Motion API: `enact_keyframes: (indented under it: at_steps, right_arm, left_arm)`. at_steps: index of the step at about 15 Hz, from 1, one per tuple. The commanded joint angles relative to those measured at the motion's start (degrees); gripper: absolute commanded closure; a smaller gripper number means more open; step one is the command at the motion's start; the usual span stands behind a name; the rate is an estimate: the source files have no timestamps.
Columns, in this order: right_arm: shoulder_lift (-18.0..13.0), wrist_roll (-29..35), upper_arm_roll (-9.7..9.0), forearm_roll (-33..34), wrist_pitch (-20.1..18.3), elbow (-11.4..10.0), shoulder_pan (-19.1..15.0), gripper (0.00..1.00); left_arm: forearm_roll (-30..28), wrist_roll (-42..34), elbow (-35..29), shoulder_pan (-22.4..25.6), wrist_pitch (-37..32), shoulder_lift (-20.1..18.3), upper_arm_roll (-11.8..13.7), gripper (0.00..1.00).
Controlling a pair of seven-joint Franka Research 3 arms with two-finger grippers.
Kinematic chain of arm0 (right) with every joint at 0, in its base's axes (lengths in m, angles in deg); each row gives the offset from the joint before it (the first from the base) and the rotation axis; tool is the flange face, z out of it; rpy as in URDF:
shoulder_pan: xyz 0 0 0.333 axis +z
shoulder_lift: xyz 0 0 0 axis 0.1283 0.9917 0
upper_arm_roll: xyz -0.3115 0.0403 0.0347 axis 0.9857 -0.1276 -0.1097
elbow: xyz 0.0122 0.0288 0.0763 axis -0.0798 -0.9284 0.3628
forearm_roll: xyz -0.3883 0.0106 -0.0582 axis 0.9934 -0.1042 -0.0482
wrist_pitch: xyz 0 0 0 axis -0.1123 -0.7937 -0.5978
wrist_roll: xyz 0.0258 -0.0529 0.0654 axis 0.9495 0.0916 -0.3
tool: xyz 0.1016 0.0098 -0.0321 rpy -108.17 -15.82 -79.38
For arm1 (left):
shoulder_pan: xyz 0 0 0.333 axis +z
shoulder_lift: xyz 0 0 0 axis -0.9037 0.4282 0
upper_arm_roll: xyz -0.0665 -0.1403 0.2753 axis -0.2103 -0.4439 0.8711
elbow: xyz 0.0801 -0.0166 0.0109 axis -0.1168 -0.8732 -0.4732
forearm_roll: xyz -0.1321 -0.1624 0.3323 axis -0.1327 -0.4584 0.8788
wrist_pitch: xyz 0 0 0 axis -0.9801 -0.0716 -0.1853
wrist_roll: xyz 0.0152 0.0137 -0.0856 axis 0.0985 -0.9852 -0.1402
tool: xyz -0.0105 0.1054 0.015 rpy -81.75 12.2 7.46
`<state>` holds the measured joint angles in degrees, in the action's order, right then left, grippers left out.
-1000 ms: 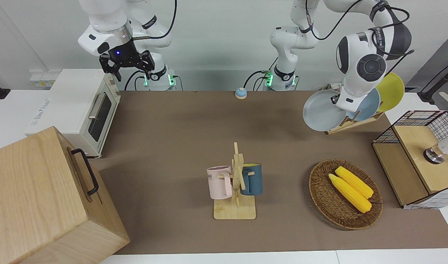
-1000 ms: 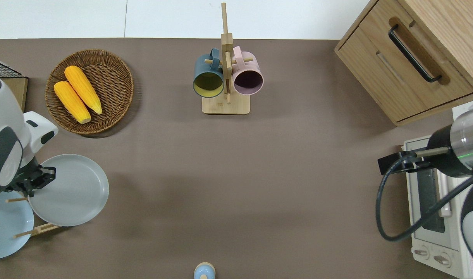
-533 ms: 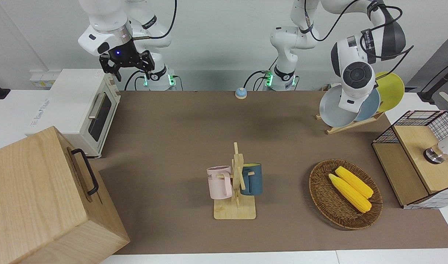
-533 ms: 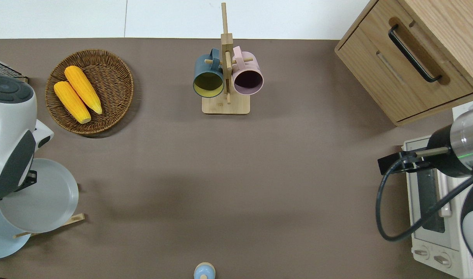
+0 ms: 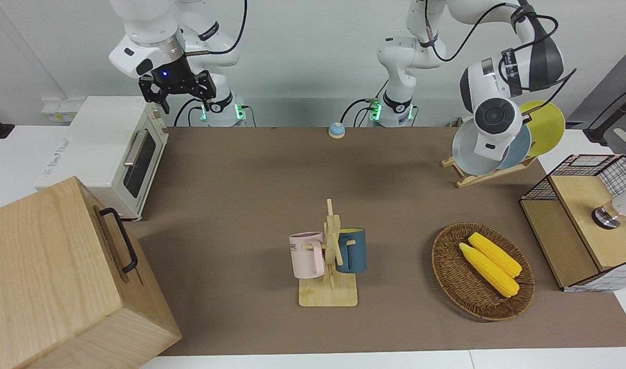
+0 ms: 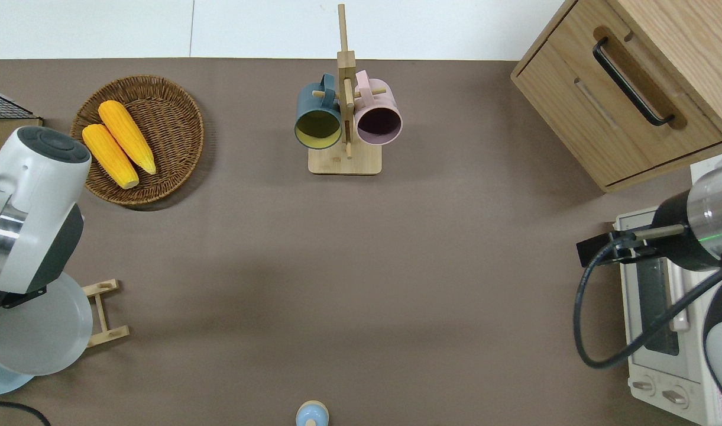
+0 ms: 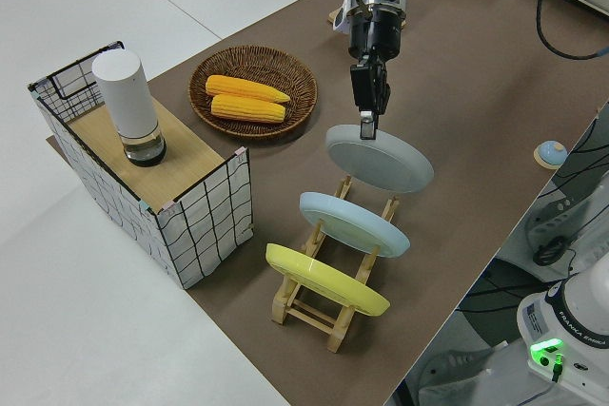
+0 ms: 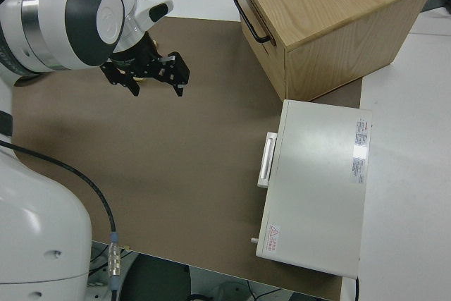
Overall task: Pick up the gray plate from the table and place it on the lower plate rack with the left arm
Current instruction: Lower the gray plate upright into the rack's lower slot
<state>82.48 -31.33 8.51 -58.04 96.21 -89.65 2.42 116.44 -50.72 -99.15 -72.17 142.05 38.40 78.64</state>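
Pale bluish-gray, the gray plate (image 7: 380, 158) appears in the centre of the left side view, tilted and held up over the free end of the lower plate rack (image 7: 328, 278). The left gripper (image 7: 367, 119) clamps the plate's upper rim from above, its jaws closed on the rim edge. In the overhead view the plate sits at the lower left of the frame, partly under the wrist of the left arm (image 6: 31, 207); in the front view it sits at the upper right.

Rack occupancy, left side view, bottom centre upward:
- yellow plate (image 7: 326, 280), seated in the end slot
- sky-blue plate (image 7: 354, 223), seated in the next slot
- gray plate, over the free slot, apparently not yet seated

Failure risks from this state:
1. Early release. If the jaws part before the lower rim rests between the pegs, the plate could fall onto the table (image 5: 251, 195) or slide off the slats.
2. Contact with the sky-blue plate. The two plates lie close together and nearly parallel; a descent angled toward it could knock it out of its slot.
3. Peg misalignment. If the lower rim lands on top of a peg instead of between pegs, the plate could tip over on release.
4. Slip in the grasp. The hold is on a thin rim, so the plate could rotate between the fingers during lowering.

The right gripper (image 8: 146, 75), upper left of the right side view, is parked with fingers spread apart and empty.
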Motion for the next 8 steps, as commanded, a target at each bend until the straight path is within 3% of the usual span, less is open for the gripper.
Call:
enact_keyframes:
  at_steps: [1, 8]
  right_arm:
    - [-0.27, -0.19, -0.38, -0.20, -0.87, 0.35, -0.76, 0.013]
    - [-0.27, -0.19, -0.38, -0.20, -0.87, 0.35, -0.76, 0.013]
  left_arm:
    - [1.72, 3.95, -0.54, -1.26, -1.79, 1.56, 0.19, 1.00]
    - [1.45, 9.48, -0.54, -2.06, -1.79, 4.82, -0.95, 1.00]
